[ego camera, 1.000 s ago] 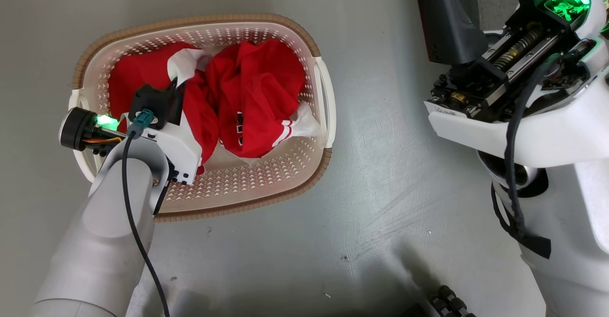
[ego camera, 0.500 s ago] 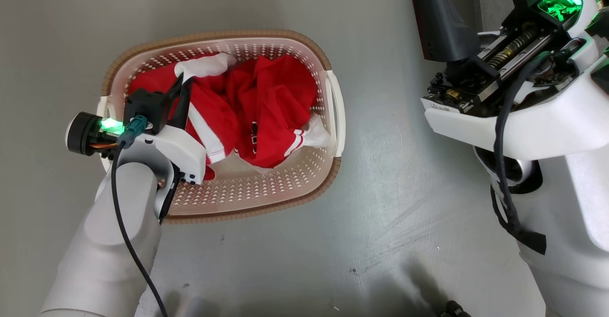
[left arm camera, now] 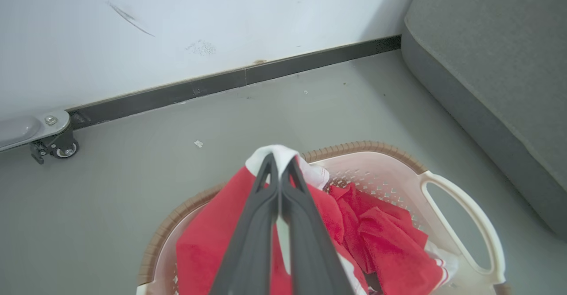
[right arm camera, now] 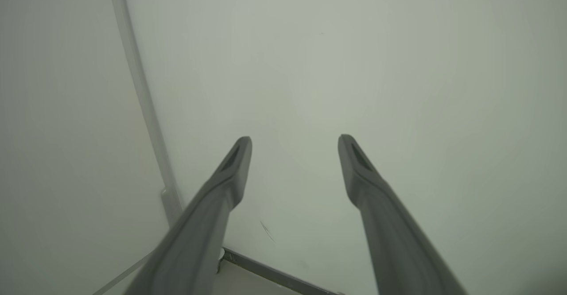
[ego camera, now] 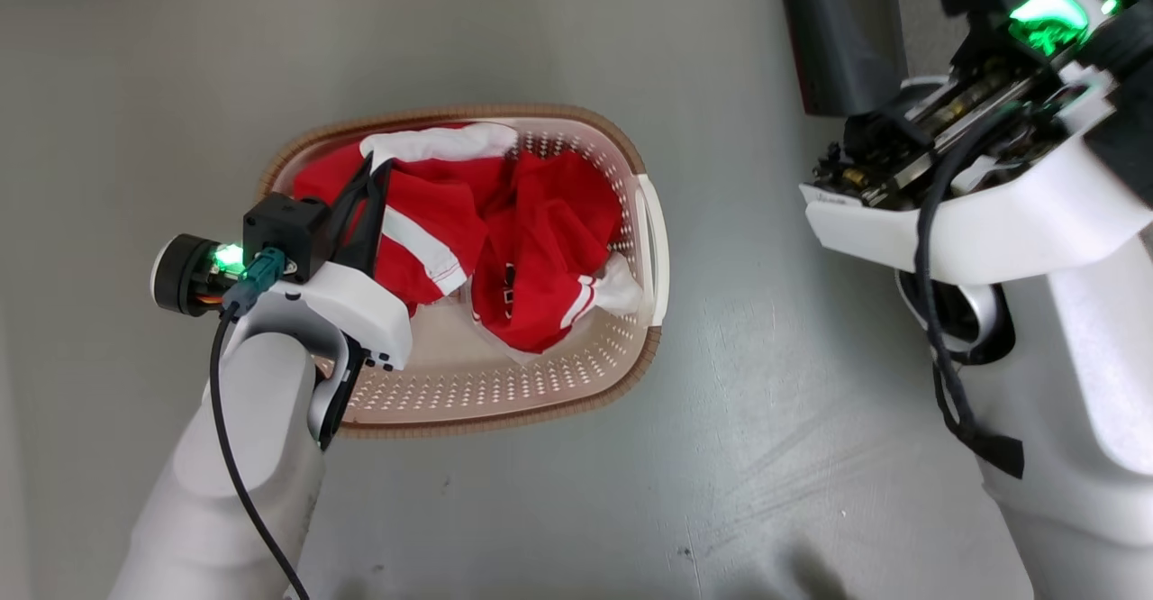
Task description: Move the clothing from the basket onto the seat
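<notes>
Left wrist view adds the seat (left arm camera: 496, 64), upper right of frame. Left pincer (left arm camera: 279, 160) clamped on clothing (left arm camera: 385, 237); right pincer (right arm camera: 294, 149) apart, facing wall (right arm camera: 354, 64).

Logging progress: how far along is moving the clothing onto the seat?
Done: nothing; the visible part of the seat is bare. In hand: left gripper shut on one red garment by its white edge, over the basket. Left: carrying it over, then the second red garment lying in the basket; right gripper open, empty.
</notes>
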### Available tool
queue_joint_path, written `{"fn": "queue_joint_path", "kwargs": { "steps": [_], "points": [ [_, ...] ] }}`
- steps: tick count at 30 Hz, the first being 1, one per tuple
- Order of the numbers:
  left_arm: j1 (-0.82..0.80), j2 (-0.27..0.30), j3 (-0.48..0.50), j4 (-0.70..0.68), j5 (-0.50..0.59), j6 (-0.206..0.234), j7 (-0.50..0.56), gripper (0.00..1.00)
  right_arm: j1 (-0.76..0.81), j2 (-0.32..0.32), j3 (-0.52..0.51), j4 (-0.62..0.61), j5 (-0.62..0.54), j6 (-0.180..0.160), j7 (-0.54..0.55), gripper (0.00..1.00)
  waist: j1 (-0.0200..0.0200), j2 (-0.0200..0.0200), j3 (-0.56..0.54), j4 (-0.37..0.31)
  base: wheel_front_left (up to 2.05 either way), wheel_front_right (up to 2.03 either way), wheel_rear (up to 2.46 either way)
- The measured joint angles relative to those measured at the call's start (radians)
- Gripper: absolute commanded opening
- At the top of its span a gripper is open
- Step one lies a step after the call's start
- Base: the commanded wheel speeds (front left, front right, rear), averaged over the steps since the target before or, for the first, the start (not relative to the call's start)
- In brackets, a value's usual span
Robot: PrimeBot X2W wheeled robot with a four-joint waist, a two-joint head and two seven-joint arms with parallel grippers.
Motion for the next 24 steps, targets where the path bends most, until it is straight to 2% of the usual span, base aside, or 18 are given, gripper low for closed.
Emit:
{"fn": "queue_joint_path", "kwargs": {
  "steps": [24],
  "points": [
    [0.141, -0.009, 0.074, -0.246, -0.108, -0.01, -0.005, 0.0, 0.181, 0.0, -0.023, 0.111, -0.05, 0.0, 0.0, 1.0, -0.0001, 0.0, -0.231, 0.058, 0.0, 0.0, 0.0]
  ]
}}
